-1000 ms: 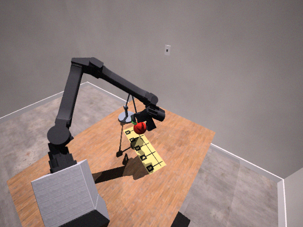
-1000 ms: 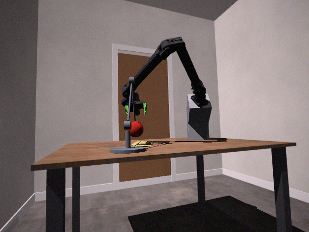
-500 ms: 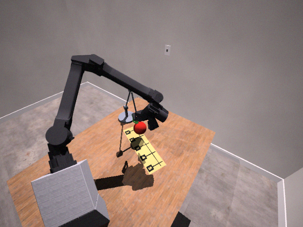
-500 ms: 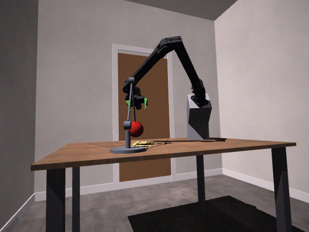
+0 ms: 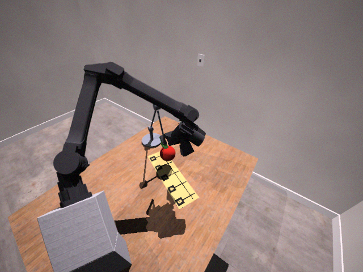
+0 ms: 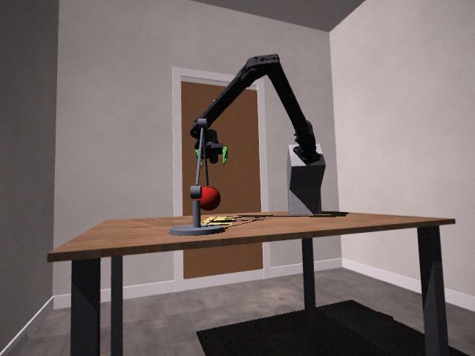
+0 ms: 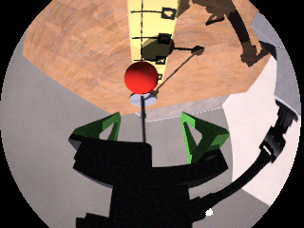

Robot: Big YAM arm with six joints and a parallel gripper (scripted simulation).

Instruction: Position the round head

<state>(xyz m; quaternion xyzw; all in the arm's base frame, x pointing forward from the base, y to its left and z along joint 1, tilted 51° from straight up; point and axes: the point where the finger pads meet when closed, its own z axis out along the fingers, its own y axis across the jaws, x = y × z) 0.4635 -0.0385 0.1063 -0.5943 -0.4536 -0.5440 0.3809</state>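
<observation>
Lamp head [image 5: 167, 153], judged rigid, smooth and sag-prone, is best gripped at its thin rod [image 5: 160, 128], which is straddled untouched by the released end effector [image 7: 151, 132] toward the counter's [image 5: 222, 164] far edge.

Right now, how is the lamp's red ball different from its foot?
The ball is red and round; the foot is grey and flat. The ball hangs in the air near the strip's close end; the foot lies on the bench. Both belong to one lamp.
</observation>
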